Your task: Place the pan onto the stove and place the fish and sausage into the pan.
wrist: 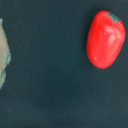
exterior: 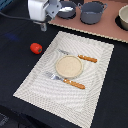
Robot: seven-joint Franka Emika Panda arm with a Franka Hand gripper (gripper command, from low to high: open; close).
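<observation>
The pan stands on the stove at the top of the exterior view, with the white fish lying in it. The red tomato lies on the dark table to the exterior view's left of the placemat. It also shows in the wrist view, alone on the dark surface. My gripper hangs in the air above and behind the tomato, beside the stove's corner, holding nothing that I can see. Its fingers are a small dark blur and do not show in the wrist view.
A larger grey two-handled pot stands on the stove beside the pan. A striped placemat carries a round plate, a fork and a knife. A pale edge shows in the wrist view.
</observation>
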